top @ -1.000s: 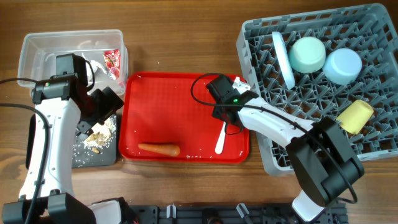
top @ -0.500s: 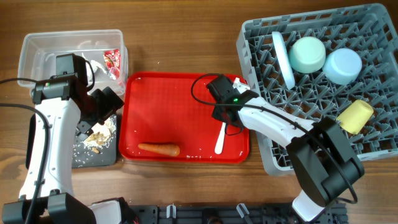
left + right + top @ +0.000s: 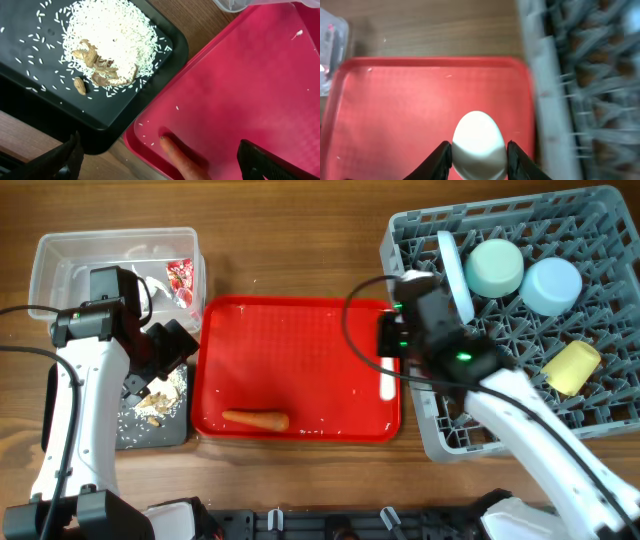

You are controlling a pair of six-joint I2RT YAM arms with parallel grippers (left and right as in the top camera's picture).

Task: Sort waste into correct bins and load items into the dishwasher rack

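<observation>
Right pincer (image 3: 479, 152) pinches the white plastic spoon (image 3: 477, 142), with one finger on each side of its rounded end. In the wrist view this end sits above the flat red rectangular serving tray (image 3: 395, 100), near the tray's right rim. In the overhead view the spoon (image 3: 388, 386) hangs at the tray edge, just beside the large square grey plastic dishwasher rack (image 3: 430, 435).

Left pincer (image 3: 162, 160) is spread wide and empty. It hovers where the shallow black rectangular tray (image 3: 30, 95) meets the red tray, to the left of the small orange carrot (image 3: 180, 157).

Step in hand, as judged: lay the spoon back on the red tray.
1. Hold the pinch firm; the spoon is light and smooth and may pivot.
2. Raise the spoon clear of the tray rim before moving sideways.
3. Select a free spot further left near the tray's top edge, away from the upright light blue plate (image 3: 455, 275), the pale mint-green bowl (image 3: 495, 268), the light blue bowl (image 3: 552, 285) and the small yellow cup (image 3: 572, 368).
4. Lower the spoon onto the tray and release only once it is supported.

Limits of view:
- The spoon handle does not show in the right wrist view.
- The rack in that view is blurred, so single cells cannot be told apart.
- Overhead, the right arm covers the fingertips and part of the rack.
- The left wrist view cuts off most of the carrot.
- The left arm hides part of the clear rectangular plastic tub (image 3: 50, 265).
</observation>
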